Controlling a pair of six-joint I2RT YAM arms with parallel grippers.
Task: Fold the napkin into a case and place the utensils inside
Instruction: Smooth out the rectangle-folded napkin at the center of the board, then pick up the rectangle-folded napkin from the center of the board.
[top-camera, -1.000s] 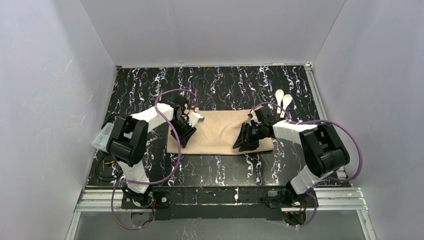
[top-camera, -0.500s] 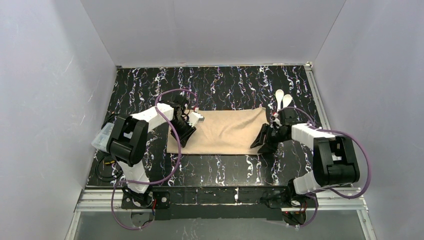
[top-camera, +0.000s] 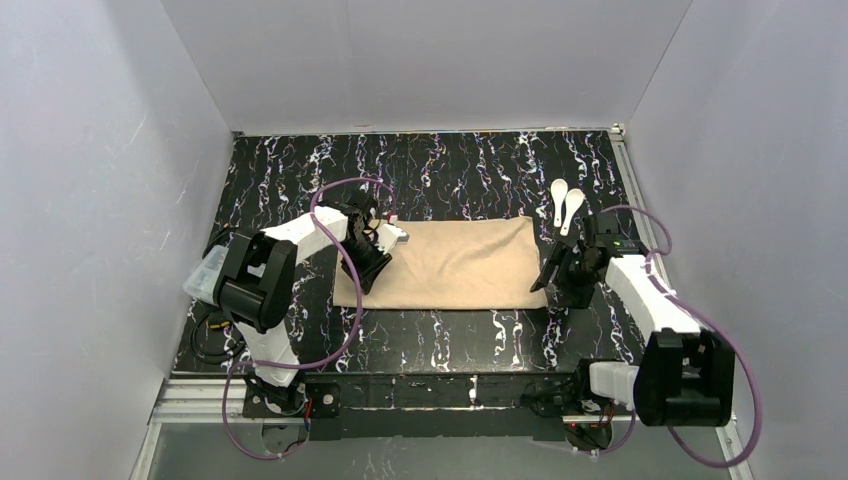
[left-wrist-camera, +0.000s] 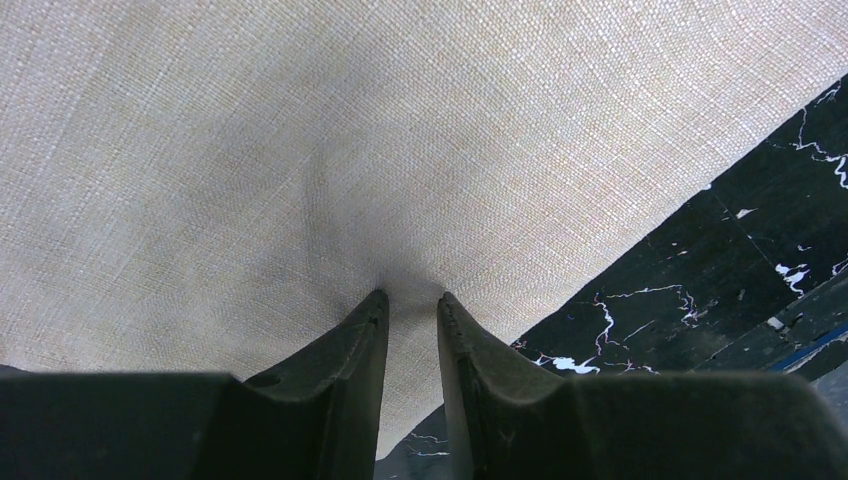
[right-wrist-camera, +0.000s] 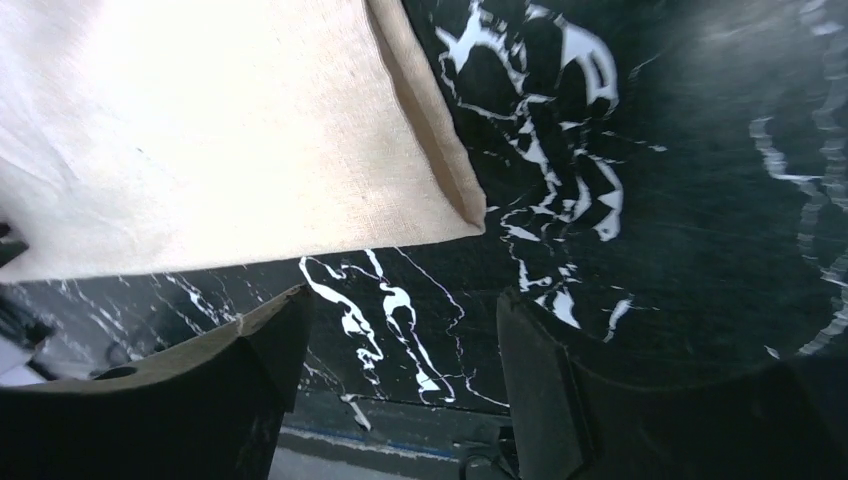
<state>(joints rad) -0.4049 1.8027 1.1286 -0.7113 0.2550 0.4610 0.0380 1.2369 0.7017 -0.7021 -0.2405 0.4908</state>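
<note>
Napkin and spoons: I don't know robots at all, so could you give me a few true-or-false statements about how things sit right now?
1. The spoons lie on the napkin. False: they lie on the bare table, just past the napkin's far right corner.
2. The right jaws stand wide open and hold nothing. True.
3. The napkin lies flat as a rectangle. True.
4. The left jaws hang clear of the cloth. False: they are nearly closed, resting on the napkin near its left edge.
</note>
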